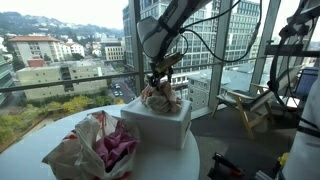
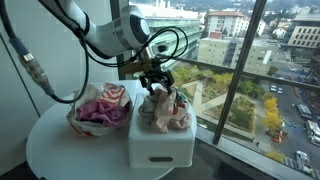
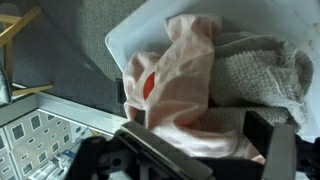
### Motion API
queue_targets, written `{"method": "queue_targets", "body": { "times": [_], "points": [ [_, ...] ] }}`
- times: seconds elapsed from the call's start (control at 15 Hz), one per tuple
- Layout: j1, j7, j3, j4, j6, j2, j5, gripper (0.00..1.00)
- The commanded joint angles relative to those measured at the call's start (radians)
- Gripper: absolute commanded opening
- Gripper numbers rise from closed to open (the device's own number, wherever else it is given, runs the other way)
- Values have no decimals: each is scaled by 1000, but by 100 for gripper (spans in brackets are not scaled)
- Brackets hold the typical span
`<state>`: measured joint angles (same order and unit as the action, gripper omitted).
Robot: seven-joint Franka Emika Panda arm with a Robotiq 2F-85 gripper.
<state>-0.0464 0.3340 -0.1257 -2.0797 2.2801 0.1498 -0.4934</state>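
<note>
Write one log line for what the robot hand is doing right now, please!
gripper: open, over pink cloth | pink cloth: on white bin, beside grey towel | cloth pile: on table

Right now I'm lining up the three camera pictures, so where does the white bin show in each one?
Exterior view: the white bin stands in the centre, low in the picture.
Exterior view: it sits at lower centre, front wall facing the camera.
Wrist view: only its top shows, upper right.
Shared landmark: the pink cloth lying on it.
</note>
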Motion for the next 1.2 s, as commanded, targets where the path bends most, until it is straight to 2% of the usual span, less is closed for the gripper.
{"method": "queue_targets", "body": {
  "times": [0.0,0.27,0.6,0.93,1.13],
  "points": [
    [-13,33,-21,-44,27,-43,-14,100],
    [-22,63,-34,-34,48,-17,-29,100],
    [-16,169,-59,-9,165,26,-107,100],
    [-13,267,-90,17,212,77,-212,100],
    [-21,261,-90,32,243,122,-194,100]
  ]
}}
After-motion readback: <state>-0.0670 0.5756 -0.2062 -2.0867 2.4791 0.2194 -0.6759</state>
